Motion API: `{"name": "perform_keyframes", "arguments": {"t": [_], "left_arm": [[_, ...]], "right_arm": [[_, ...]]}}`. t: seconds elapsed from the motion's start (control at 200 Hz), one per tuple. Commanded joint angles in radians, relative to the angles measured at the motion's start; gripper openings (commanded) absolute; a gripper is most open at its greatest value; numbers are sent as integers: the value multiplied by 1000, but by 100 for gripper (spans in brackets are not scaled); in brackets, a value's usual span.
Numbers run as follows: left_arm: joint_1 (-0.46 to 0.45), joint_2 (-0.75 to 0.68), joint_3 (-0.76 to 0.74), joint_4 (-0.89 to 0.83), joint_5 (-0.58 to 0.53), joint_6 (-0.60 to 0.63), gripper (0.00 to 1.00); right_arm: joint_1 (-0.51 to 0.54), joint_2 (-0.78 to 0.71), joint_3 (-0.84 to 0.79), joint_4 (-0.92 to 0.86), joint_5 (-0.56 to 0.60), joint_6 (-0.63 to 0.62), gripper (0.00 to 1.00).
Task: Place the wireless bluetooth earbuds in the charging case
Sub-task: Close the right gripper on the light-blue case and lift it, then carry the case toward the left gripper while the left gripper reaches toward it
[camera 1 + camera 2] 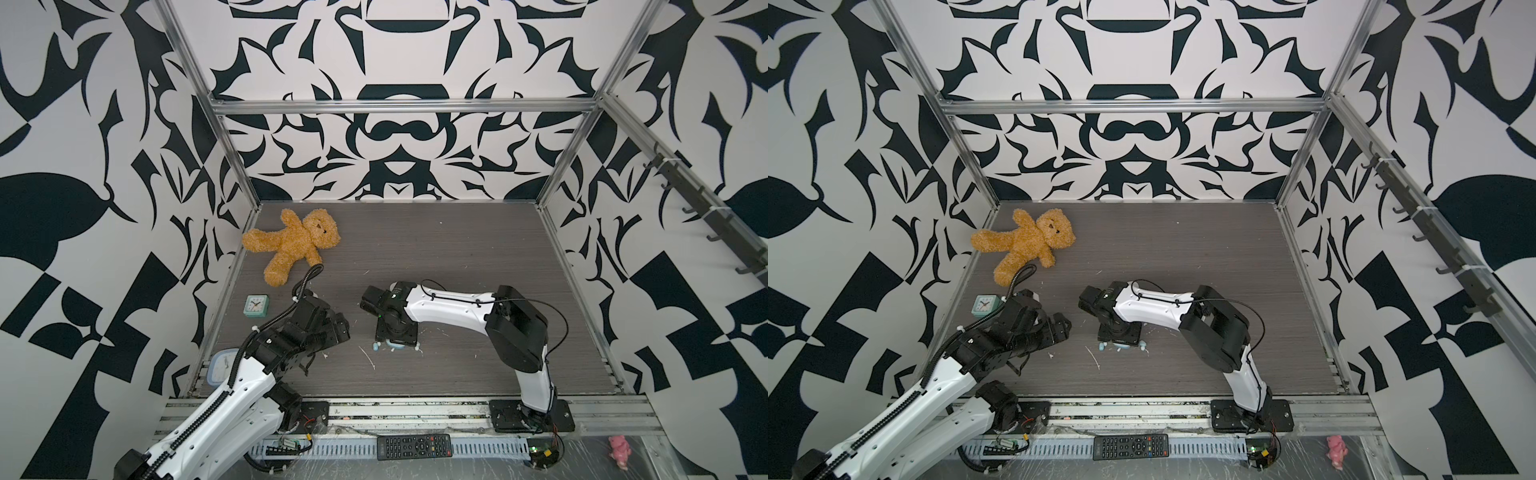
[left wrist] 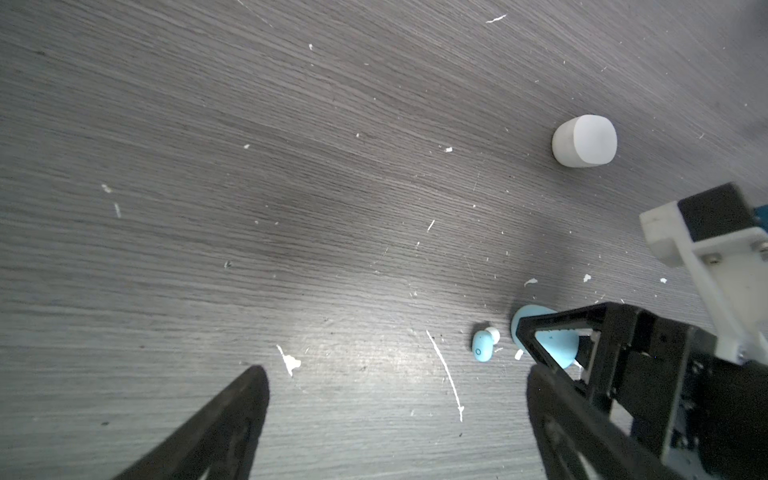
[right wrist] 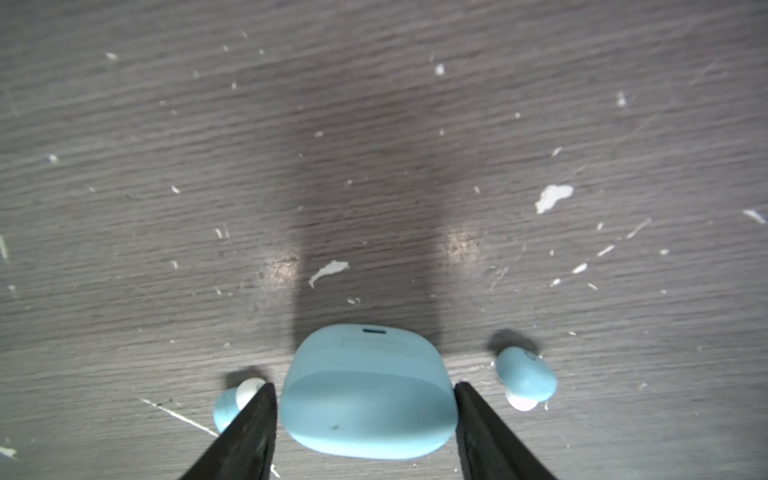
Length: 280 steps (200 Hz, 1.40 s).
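Note:
A light blue charging case, lid down, lies on the dark wood table. My right gripper points down over it, and its fingers flank the case's two sides with only a thin gap on one side. Two light blue earbuds with white tips lie on the table, one earbud just outside one finger and another earbud half hidden behind the other finger. In both top views the case shows under the right wrist. My left gripper hovers open and empty to the left, near an earbud.
A white oval case lies shut farther out on the table. A teddy bear, a small teal clock and a blue-rimmed container sit at the left. A remote and a pink toy lie in front.

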Motion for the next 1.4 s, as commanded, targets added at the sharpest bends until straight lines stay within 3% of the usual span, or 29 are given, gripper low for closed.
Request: {"name": "perform_keyframes", "arguments": {"t": [0.0,0.26,0.475,0.725,0.825,1.145,1.285,1.395], "left_arm": [[-2,2,-13,-7,4,1,99],[-2,0,-13,-7,6,2,99],[-2,-2,-14,-8,6,3,99],[-3,-10,-12,-2,10,8,99],[-3,-25,-14,11,20,17,99],[-16,-137,-12,192,124,159,99],[-22,-183,21,320,241,346,99],[-24,-208,23,433,420,550,99]], "right_arm": [[-3,-16,-15,-10,12,-4,67],[-2,-20,-25,-3,12,1,65],[-2,-37,-32,2,18,1,57],[-1,-72,-44,12,36,-13,29],[-2,-95,-55,34,33,-30,0],[-57,-285,-120,102,34,-171,0],[-117,-445,-193,156,15,-257,0],[-166,-564,-231,219,-51,-355,0]]}}
